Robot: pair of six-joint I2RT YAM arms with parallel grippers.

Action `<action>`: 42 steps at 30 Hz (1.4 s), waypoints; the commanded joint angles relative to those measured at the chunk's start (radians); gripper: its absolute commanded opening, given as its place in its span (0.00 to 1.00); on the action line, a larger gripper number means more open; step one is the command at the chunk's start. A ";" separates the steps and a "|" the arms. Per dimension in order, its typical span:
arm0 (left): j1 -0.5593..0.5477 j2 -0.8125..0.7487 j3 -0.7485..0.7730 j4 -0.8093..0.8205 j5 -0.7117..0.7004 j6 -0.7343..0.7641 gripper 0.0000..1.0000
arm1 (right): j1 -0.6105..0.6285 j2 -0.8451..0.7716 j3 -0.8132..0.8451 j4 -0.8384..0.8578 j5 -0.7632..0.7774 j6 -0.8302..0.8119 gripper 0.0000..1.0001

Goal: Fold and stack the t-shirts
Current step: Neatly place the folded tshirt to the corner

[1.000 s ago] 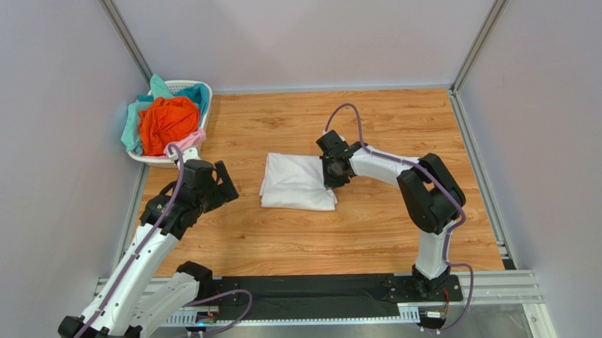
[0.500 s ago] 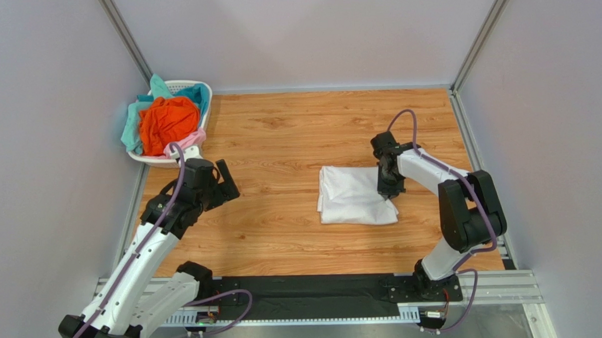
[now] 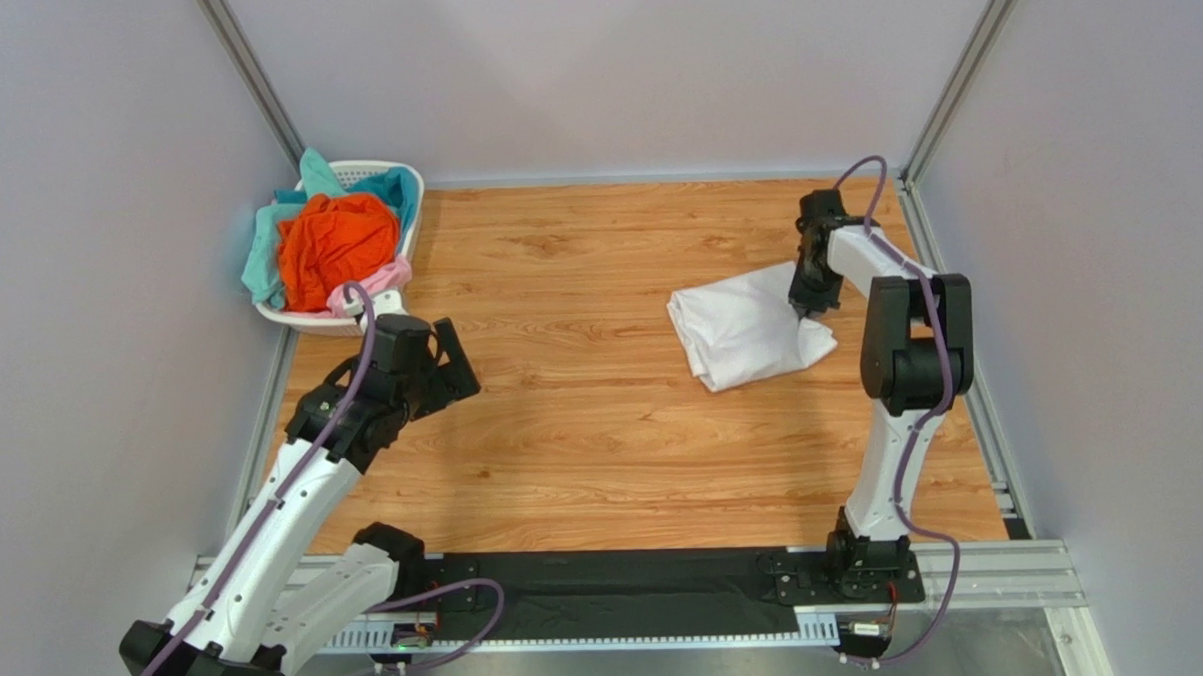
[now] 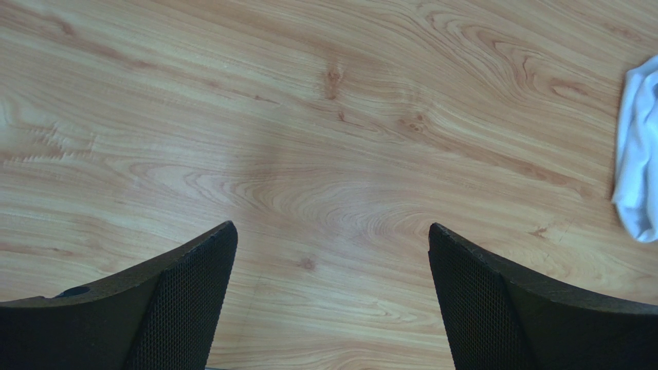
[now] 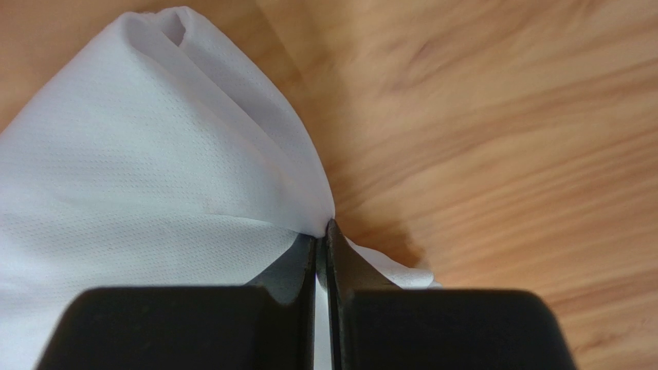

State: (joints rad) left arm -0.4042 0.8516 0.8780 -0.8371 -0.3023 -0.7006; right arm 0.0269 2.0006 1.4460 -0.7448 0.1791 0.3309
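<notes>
The white t-shirt (image 5: 139, 177) is matt cloth with a fine pinhole knit, softly creased. The table (image 3: 566, 430) is smooth wood-grain board with a faint sheen. The left gripper (image 4: 330, 224) is matt black, finely dotted. At upper left, a white plastic lattice basket (image 3: 381, 167) holds a matt orange t-shirt (image 3: 334, 243).

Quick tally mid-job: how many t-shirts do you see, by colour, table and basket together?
white t-shirt, on the table: 1
orange t-shirt, in the basket: 1
teal t-shirts, in the basket: 2
pale pink t-shirt, in the basket: 1
Total: 5 in view; the pile may hide more.
</notes>
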 commanded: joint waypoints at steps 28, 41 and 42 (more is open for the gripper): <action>0.007 0.159 0.098 -0.017 -0.029 -0.025 1.00 | -0.331 0.589 0.979 0.065 -0.012 -0.395 0.08; 0.007 0.205 0.151 -0.030 -0.040 -0.011 1.00 | -0.314 0.515 0.981 0.121 0.003 -0.392 1.00; 0.007 0.204 0.156 -0.034 -0.043 -0.008 1.00 | -0.303 0.495 0.961 0.121 0.013 -0.409 1.00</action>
State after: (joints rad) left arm -0.4034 1.0588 0.9871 -0.8558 -0.3283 -0.7181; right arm -0.2977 2.5809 2.3943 -0.6647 0.1684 -0.0513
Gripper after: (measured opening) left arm 0.995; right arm 0.982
